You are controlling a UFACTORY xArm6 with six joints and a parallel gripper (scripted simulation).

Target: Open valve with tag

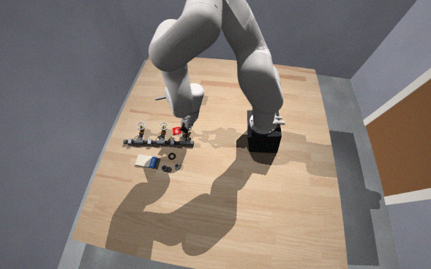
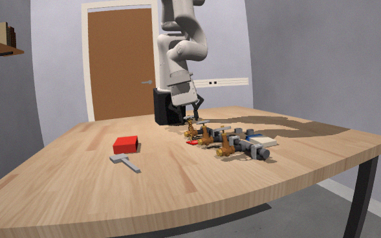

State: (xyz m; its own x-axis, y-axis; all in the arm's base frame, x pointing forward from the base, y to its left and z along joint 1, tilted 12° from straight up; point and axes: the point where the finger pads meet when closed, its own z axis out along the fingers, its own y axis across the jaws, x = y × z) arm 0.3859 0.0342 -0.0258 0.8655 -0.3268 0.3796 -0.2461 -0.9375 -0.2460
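Note:
A grey pipe [image 1: 158, 142] carries three brass valves with round handwheels; it also shows in the exterior view [image 2: 234, 142]. The left valve [image 1: 140, 127] and the middle valve [image 1: 163, 126] stand free. A red tag [image 1: 176, 131] lies beside the right valve [image 1: 184, 134], and the tag shows in the exterior view [image 2: 191, 142]. My gripper [image 1: 185, 126] stands straight above the right valve and is open just above its handwheel [image 2: 189, 118]. The tag's writing is too small to read.
A white and blue block [image 1: 147, 161] and three small dark rings [image 1: 171, 162] lie in front of the pipe. A red box [image 2: 125, 144] and a grey hammer-like tool [image 2: 124, 161] lie apart on the table. The arm's black base [image 1: 264, 137] stands to the right.

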